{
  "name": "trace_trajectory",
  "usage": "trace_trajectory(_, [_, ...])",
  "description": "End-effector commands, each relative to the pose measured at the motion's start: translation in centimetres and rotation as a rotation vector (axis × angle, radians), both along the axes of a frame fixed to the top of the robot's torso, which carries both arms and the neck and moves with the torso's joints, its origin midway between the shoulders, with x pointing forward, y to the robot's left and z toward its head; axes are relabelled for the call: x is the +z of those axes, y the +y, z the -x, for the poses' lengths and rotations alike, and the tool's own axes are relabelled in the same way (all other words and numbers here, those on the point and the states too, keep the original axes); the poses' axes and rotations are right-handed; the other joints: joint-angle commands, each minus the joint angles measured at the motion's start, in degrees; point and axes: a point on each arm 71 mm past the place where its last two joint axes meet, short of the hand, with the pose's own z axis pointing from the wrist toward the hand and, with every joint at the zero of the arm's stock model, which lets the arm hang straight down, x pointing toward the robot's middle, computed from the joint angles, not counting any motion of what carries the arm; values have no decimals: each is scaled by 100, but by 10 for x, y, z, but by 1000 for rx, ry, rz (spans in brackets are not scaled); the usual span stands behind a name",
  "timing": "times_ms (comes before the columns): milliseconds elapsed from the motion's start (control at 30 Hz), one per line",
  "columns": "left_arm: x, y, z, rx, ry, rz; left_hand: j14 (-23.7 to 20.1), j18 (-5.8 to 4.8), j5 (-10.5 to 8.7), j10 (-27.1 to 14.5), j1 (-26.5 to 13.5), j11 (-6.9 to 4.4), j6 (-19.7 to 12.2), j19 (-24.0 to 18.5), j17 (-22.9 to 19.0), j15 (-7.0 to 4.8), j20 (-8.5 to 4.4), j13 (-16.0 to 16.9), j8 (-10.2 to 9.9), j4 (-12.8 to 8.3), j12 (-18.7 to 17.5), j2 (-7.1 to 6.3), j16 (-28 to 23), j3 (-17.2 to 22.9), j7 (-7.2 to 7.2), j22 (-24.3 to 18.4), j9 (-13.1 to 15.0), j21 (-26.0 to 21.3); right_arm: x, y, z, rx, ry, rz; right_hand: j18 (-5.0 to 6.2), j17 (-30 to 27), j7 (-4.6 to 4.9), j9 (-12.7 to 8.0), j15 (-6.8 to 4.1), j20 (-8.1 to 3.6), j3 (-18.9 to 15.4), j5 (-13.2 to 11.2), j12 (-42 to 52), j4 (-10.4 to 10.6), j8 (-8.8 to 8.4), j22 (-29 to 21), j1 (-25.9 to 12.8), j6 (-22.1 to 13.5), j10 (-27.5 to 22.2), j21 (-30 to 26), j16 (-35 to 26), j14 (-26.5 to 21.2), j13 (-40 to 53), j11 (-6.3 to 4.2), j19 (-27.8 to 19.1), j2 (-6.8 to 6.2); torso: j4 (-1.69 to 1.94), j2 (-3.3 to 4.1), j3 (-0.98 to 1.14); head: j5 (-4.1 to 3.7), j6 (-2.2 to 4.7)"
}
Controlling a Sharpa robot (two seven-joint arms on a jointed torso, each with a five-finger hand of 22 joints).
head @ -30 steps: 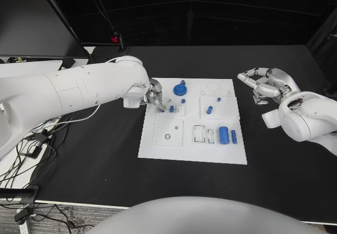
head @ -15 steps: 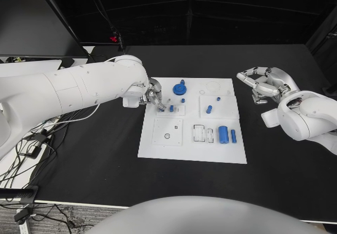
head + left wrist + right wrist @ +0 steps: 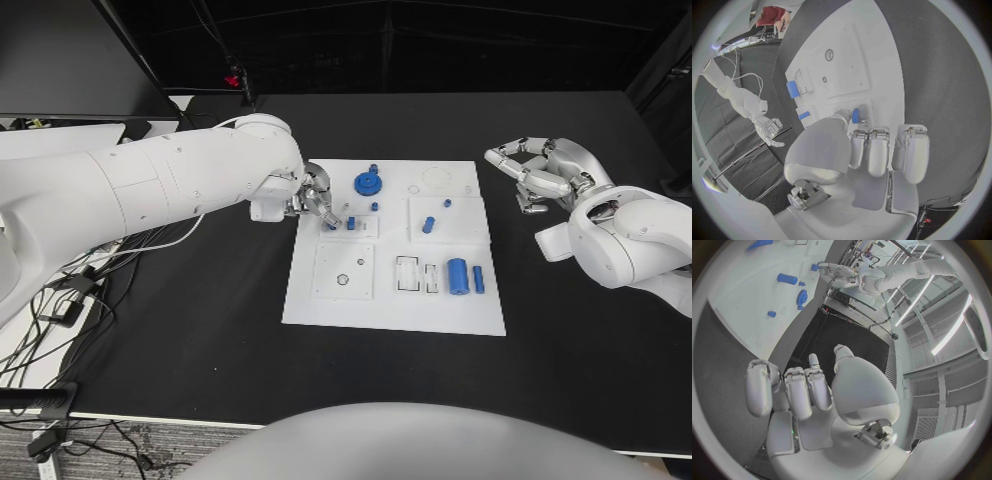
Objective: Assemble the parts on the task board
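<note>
My left hand [image 3: 313,200] pinches a small blue peg [image 3: 351,222] at the task board [image 3: 389,305]'s upper-left block. My right hand [image 3: 541,172] waits off the board, fingers curled, holding nothing. The blue cylinder [image 3: 459,275] still lies loose; I judge most assembly remains.

Head view: taken from above, looking down on the counter [image 3: 216,360] and task board [image 3: 397,300]. Wrist views: taken close behind each hand, left hand [image 3: 873,150], right hand [image 3: 798,390]; the board is shared by all three
</note>
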Motion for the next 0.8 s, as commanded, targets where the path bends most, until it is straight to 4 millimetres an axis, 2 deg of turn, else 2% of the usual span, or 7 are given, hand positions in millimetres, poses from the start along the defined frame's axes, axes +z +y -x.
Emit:
trace_trajectory(33, [-8,-1,4,-17,38,-18,609,-81,-89,586,-133,3,-37,598,1510,-22,-17,1505,-31,-3,20,-15,5,-81,25,1510,-23,18,1,1,0,2,-7,-2,102,1509,393,-8,36,15,-31,21,14,12,27,1139,2,-36,586,-23,14,606,1506,43,-18,42,-1,3,-1,-11,7])
trace_trajectory(200, [-8,-1,4,-13,33,-16,609,-81,-184,586,-514,8,-27,598,1510,-16,-13,1505,-43,0,20,-86,5,-347,31,1510,-48,18,1,0,0,1,-6,-2,100,1509,393,-9,36,16,-33,23,14,12,32,1142,5,-35,586,-17,14,606,1506,44,-12,44,0,4,-1,-19,7])
trace_trajectory(300, [-7,-1,3,-7,27,-15,609,-81,-388,586,-735,10,-20,598,1510,-10,-9,1505,-51,-2,20,-55,5,-482,33,1510,-63,18,1,1,0,2,-6,-2,100,1509,393,-9,36,16,-33,23,14,12,32,1142,5,-35,586,-17,14,606,1506,44,-12,44,1,5,-1,-21,7])
trace_trajectory(800, [-7,1,2,25,5,-24,609,-81,-624,586,-1113,16,-16,598,1510,4,4,1505,-44,-3,20,-77,5,-832,40,1510,-80,18,1,1,0,3,-4,-2,100,1509,393,-9,36,16,-33,23,14,12,32,1142,5,-35,586,-17,14,606,1506,44,-12,44,1,0,-2,-4,3])
